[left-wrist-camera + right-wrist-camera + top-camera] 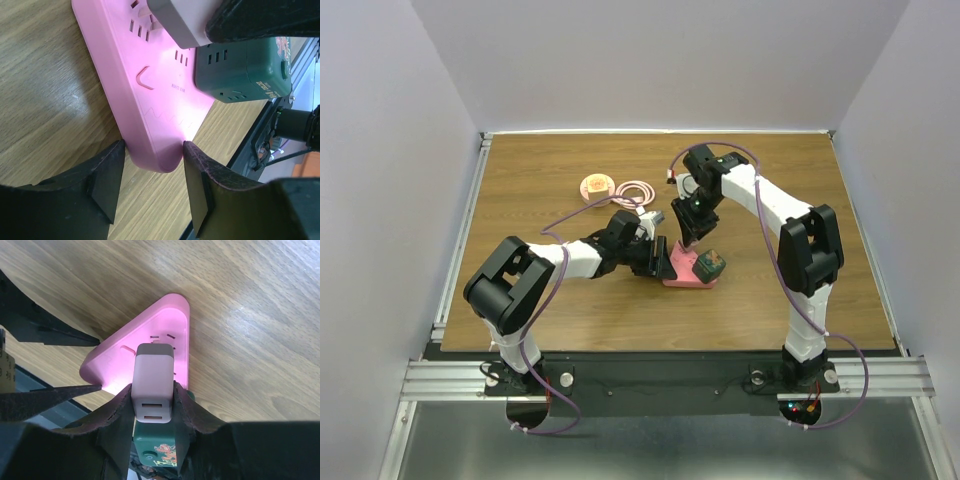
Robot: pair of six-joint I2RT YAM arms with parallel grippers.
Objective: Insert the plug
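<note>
A pink triangular power strip (682, 272) lies on the wooden table, with a green adapter (711, 265) plugged into it. My right gripper (688, 238) is shut on a white charger plug (152, 385) and holds it upright against the strip's socket face (170, 330). The plug's prongs are hidden. My left gripper (152, 172) is closed on the strip's rounded corner (160, 155), with a finger (107, 175) touching each side. In the left wrist view the plug (175, 22) and the green adapter (240, 70) show at the top.
A coiled pink cable (635, 192) and a round orange object (597, 186) lie behind the left arm. The table's near edge and a black rail (260, 135) run close to the strip.
</note>
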